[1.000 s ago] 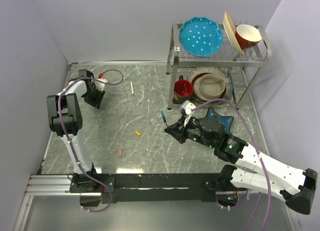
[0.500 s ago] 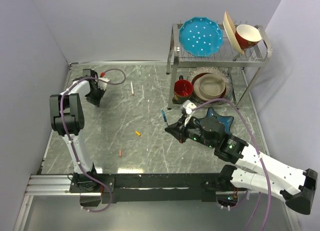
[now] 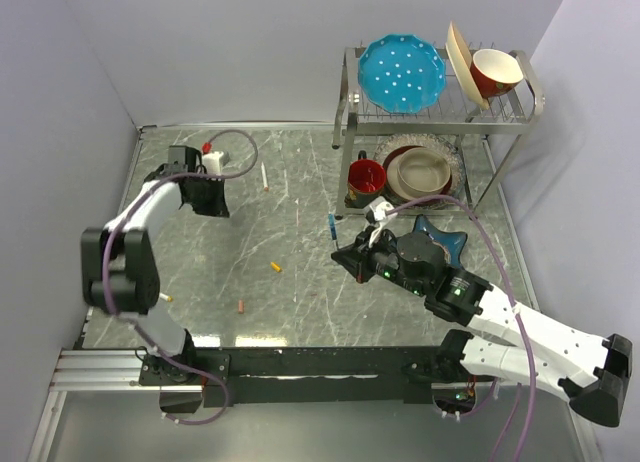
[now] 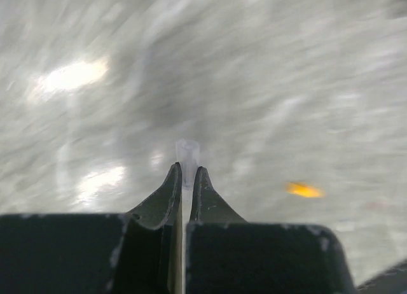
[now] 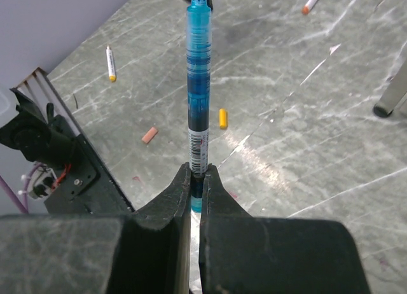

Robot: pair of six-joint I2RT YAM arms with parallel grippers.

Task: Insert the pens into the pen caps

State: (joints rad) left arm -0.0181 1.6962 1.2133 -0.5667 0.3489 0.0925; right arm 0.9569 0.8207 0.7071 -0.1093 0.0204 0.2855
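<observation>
Gripping translucent teal pen (image 5: 198, 84) in right hand (image 5: 196, 176), clear stub (image 4: 187, 153) in left hand (image 4: 186, 174)

Nothing legible; the blue pen (image 5: 198, 84) bears an unreadable barcode label (image 5: 199, 143)

Robot lab cell: plain panels (image 3: 250, 52) around marbled table (image 3: 300, 282), dish rack (image 3: 347, 92)

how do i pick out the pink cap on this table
On the grey marble table, look at the middle near the front rail. Of two tiny stubs there, the salmon-pink cap lies nearer the rail; the yellow-orange cap lies farther back.
</observation>
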